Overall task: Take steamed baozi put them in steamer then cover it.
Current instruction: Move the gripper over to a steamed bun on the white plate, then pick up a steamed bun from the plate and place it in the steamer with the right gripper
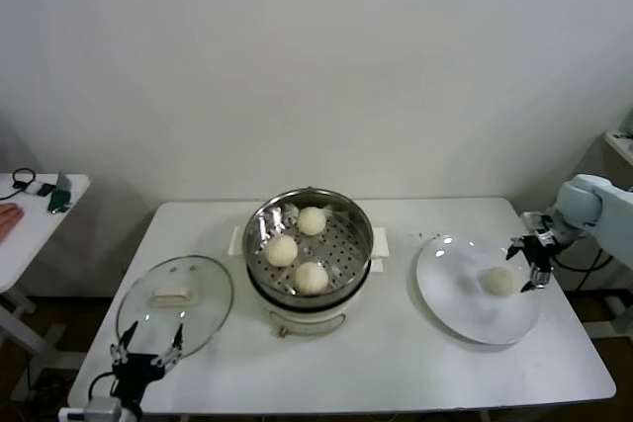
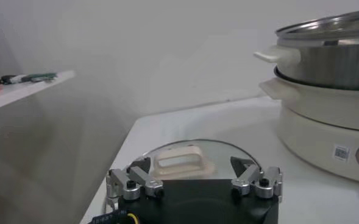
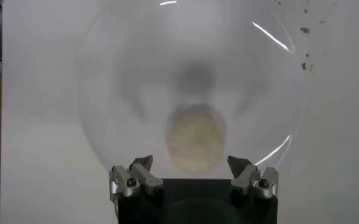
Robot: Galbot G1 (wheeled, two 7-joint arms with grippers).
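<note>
1. Nearest you, at the tabletop's (image 1: pixel 396 373) front left edge, your left end effector (image 1: pixel 146 351) waits with its fingers spread wide and nothing in them, just in front of the cover (image 1: pixel 175 301), which lies flat on the tabletop with its cream handle (image 2: pixel 181 161) up.
2. Your right end effector (image 1: pixel 529 262) is over the right edge of the white plate (image 1: pixel 450 294), fingers fully apart and empty — the last loose baozi (image 3: pixel 195 139) sits on the plate between them and ahead of the tips, not yet gripped.
3. Three baozi (image 1: pixel 295 249) already rest on the perforated tray of the steamer (image 1: pixel 309 289), which stands open at the centre of the tabletop.
4. By my reading you are on the final pick: three buns loaded, one to go, cover not yet placed.
5. Next move, as I judge it: ease the right end effector forward until the bun is squarely between the fingers, close gently — soft dough likely dents — then carry it to the free spot on the tray.
6. After that, the left arm should take the cover by its handle.
</note>
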